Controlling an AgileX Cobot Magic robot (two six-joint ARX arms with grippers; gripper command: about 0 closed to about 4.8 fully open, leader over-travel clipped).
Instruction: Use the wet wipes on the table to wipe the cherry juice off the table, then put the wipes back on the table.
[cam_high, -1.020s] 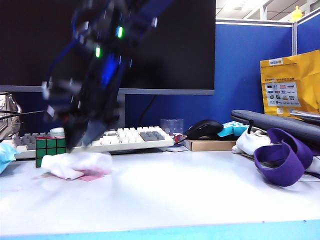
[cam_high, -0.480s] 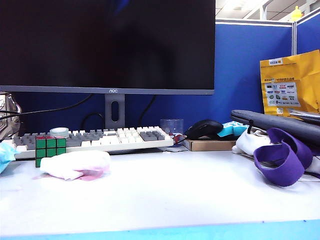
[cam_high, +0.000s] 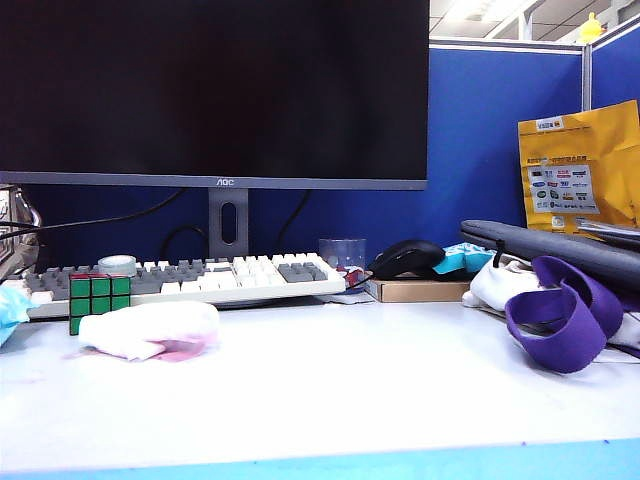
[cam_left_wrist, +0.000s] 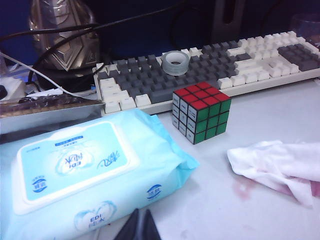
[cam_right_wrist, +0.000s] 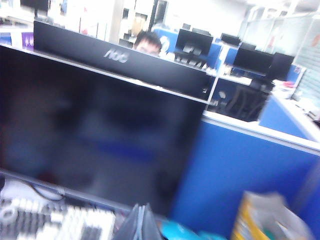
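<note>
Biggest thing here is the table (cam_high: 350, 390), a wide smooth whitish-grey top with a light-blue front edge, and behind it a big dark monitor (cam_high: 215, 90) on a grey stand. A long keyboard (cam_high: 190, 280) with white and grey keys runs along under the screen. Over on the right of the exterior view there's a white cloth bundle with a fat purple strap (cam_high: 555, 315) looped around it. The light-blue plastic wipes packet (cam_left_wrist: 85, 172) sits soft and puffy near the left edge, just beside a Rubik's cube (cam_left_wrist: 201, 111) with red top and green side. The wet wipes (cam_high: 150, 330) lie crumpled on the table right in front of the cube, a limp wrinkly white sheet with pale pink staining, long axis running left to right across the exterior view. A bit of cherry juice (cam_high: 185, 352) shows as a pinkish smear at its front edge, touching it. The left gripper (cam_left_wrist: 140, 227) hangs low by the packet, fingers pressed together, nothing in them. The right gripper (cam_right_wrist: 140, 222) is up in the air facing the monitor, blurry, also pinched closed and empty.
</note>
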